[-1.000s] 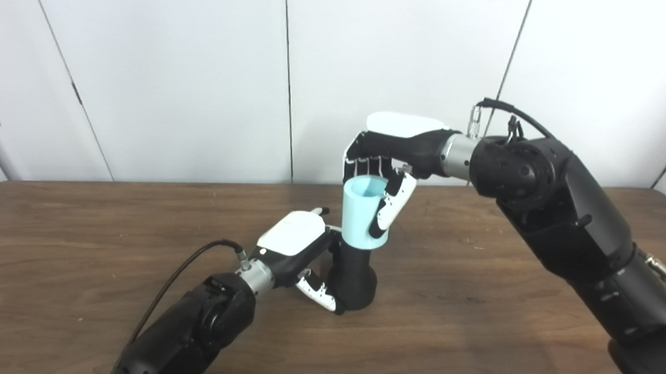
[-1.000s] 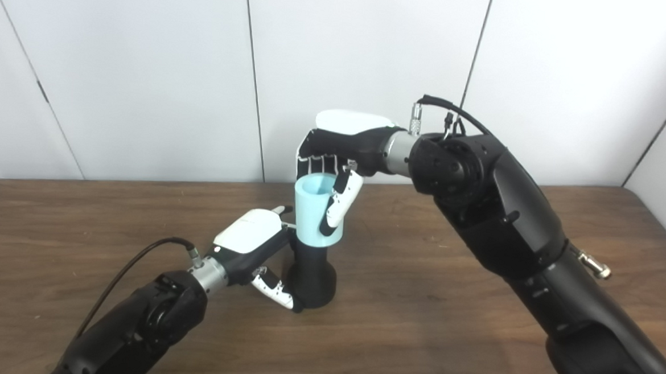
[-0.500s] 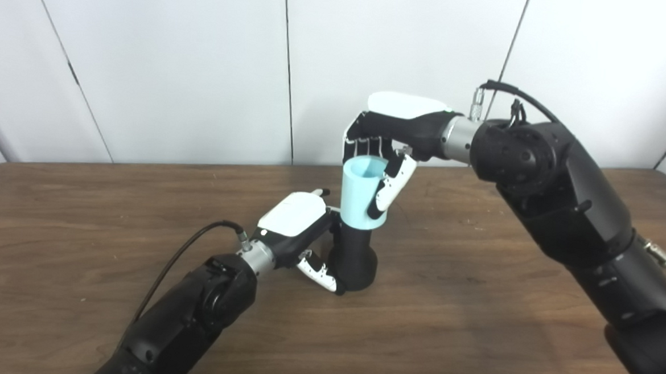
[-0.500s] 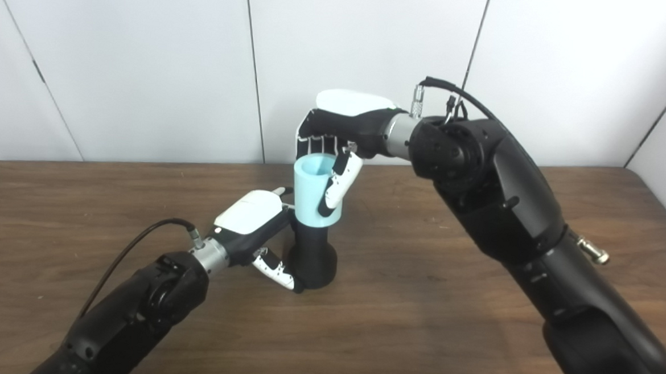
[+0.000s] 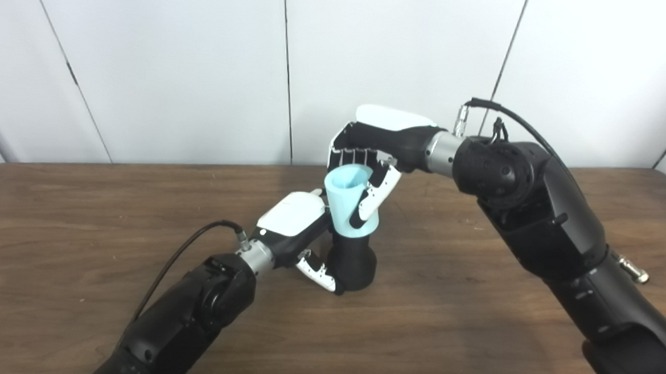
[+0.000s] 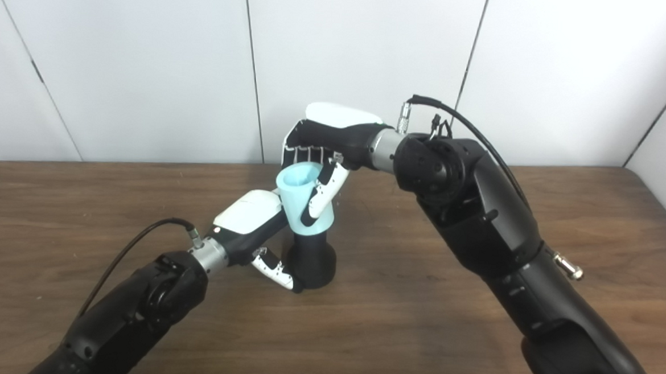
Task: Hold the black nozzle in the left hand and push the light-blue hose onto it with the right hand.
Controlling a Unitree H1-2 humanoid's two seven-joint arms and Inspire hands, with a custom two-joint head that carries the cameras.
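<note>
At centre of a brown wooden tabletop [image 5: 81, 213], a black nozzle [image 5: 352, 262] stands upright on its wider base; the left hand [image 5: 299, 233], reaching in from seven o'clock, is wrapped around the nozzle's lower part, gripping it; a light-blue hose [image 5: 346, 202], a short open-topped tube, sits on the nozzle's top, tilted toward eleven o'clock; the right hand [image 5: 372, 152], coming in from three o'clock, grips the hose from above, fingers [image 5: 373, 193] curled down its side; white wall panels stand behind.
</note>
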